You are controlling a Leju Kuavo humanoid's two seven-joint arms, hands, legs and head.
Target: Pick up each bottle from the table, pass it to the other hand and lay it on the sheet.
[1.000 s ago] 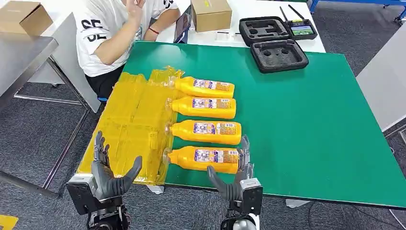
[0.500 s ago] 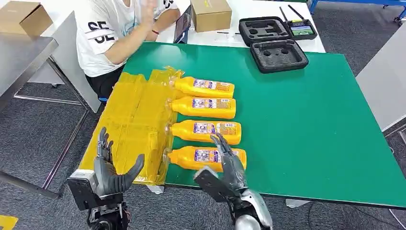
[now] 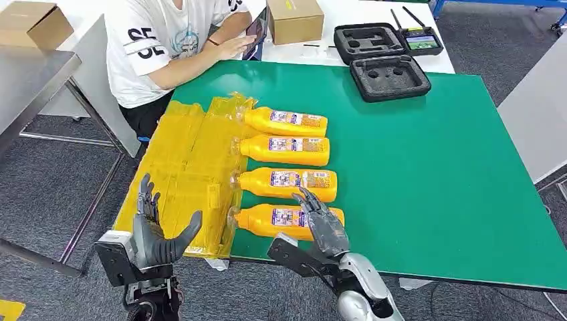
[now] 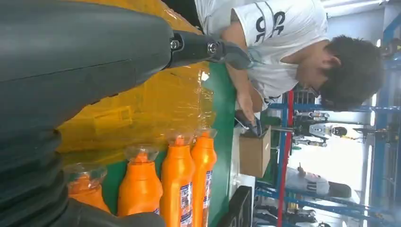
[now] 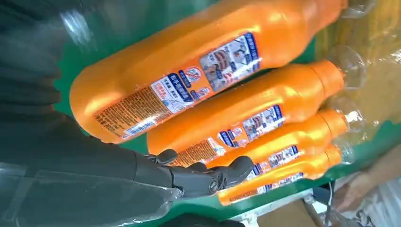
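Note:
Several orange bottles lie side by side on the green table (image 3: 428, 174), caps pointing at the yellow sheet (image 3: 187, 167). My right hand (image 3: 321, 224) hovers palm down over the base end of the nearest bottle (image 3: 274, 219), fingers spread and holding nothing. In the right wrist view its fingers (image 5: 203, 179) stretch out above the row, the nearest bottle (image 5: 189, 71) just beyond them. My left hand (image 3: 154, 234) stands open and upright at the near edge of the sheet. The left wrist view has that hand (image 4: 71, 61), the sheet (image 4: 156, 109) and the bottle necks (image 4: 177, 184).
A person in a white shirt (image 3: 154, 47) sits at the far left corner, a forearm resting on the table there. Black foam cases (image 3: 388, 77), a controller (image 3: 421, 41) and a cardboard box (image 3: 294, 19) sit at the far edge. A grey table (image 3: 27, 80) stands left.
My right hand turned palm down and reached forward over the nearest bottle's base end. The person's raised arm came down onto the table. My left hand barely moved.

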